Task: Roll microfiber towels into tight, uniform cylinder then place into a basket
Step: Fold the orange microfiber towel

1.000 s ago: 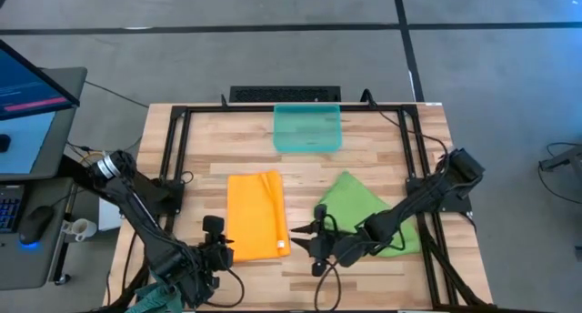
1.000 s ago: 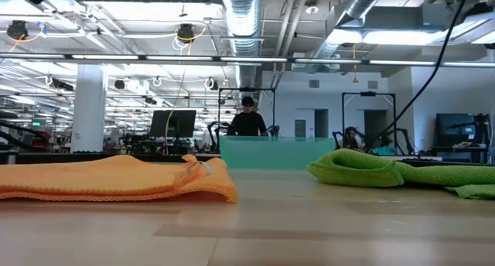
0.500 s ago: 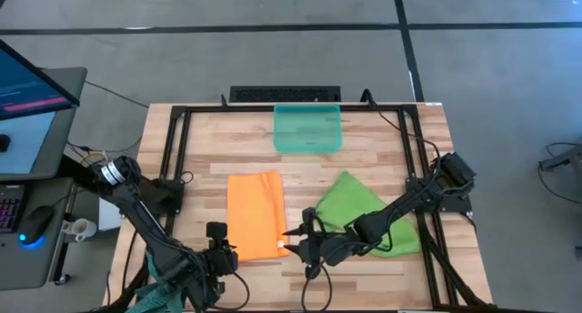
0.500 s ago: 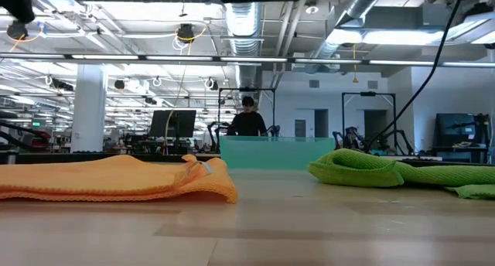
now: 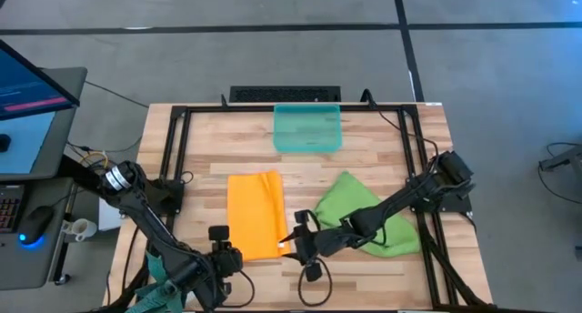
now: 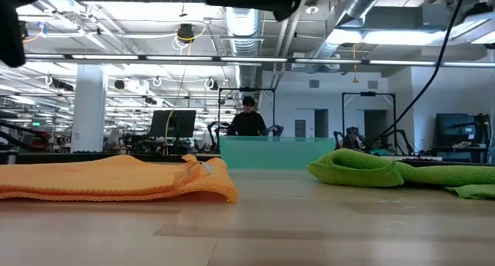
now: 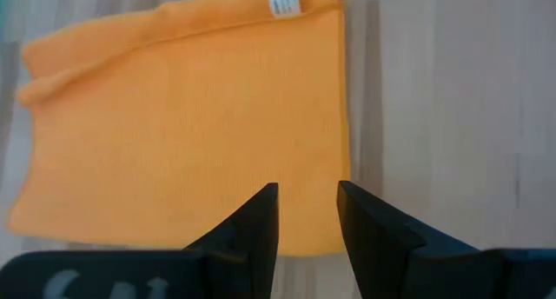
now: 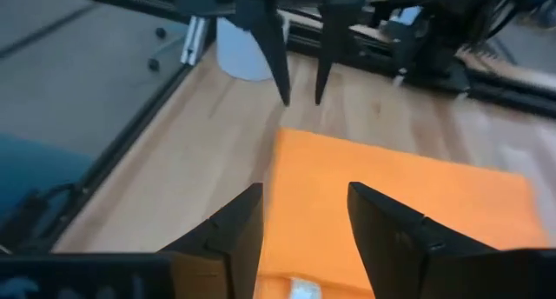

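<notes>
Closing on the orange towel (image 5: 254, 215) from opposite sides at its near edge, the left gripper (image 7: 307, 214) hovered over the near corner with its fingers narrowly parted and empty, while the right gripper (image 8: 300, 212) hung above the tagged corner, spread wider and also empty. Rolling had not begun, by my reading; the next move would need both to pinch that near edge. The green towel (image 5: 368, 213) lay crumpled under the right arm, and the basket (image 5: 307, 129) sat empty at the far edge.

Grey floor (image 5: 273, 49), ducted ceiling (image 6: 244, 18), fluorescent lights (image 6: 193, 59).
</notes>
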Robot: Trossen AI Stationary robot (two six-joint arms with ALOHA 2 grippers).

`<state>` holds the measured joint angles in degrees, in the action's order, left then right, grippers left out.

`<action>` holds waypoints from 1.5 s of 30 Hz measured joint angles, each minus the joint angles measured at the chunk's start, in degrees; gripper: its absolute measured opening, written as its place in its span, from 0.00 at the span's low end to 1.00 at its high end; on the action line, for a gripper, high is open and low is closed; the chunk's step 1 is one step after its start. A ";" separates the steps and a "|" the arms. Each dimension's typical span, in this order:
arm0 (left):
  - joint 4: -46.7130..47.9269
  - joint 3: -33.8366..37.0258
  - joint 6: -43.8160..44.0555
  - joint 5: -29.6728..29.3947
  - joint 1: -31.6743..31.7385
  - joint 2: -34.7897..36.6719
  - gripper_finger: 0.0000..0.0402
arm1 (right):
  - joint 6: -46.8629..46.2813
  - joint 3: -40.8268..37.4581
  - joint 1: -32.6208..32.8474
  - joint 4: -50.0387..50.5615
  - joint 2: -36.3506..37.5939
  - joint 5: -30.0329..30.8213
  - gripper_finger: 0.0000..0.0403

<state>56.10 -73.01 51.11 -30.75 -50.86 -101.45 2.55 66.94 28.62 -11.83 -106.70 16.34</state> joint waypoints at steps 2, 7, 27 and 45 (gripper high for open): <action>-0.85 0.62 0.17 0.33 -0.05 -0.02 0.28 | 0.44 -0.17 0.12 0.10 -1.13 -0.19 0.46; -1.79 1.22 2.45 0.20 -0.18 0.02 0.28 | 5.73 -0.15 0.24 -3.23 -5.11 -0.63 0.45; -1.62 1.20 1.86 3.13 3.15 0.02 0.49 | 6.05 0.02 -1.03 -2.36 -6.99 -5.97 0.46; -5.71 2.18 -1.42 3.98 1.50 -8.39 0.49 | 6.92 -0.27 -2.76 -5.89 -11.69 -8.17 0.46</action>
<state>50.40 -70.83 49.69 -26.76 -49.36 -109.84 9.47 66.66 25.86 -17.72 -118.39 8.16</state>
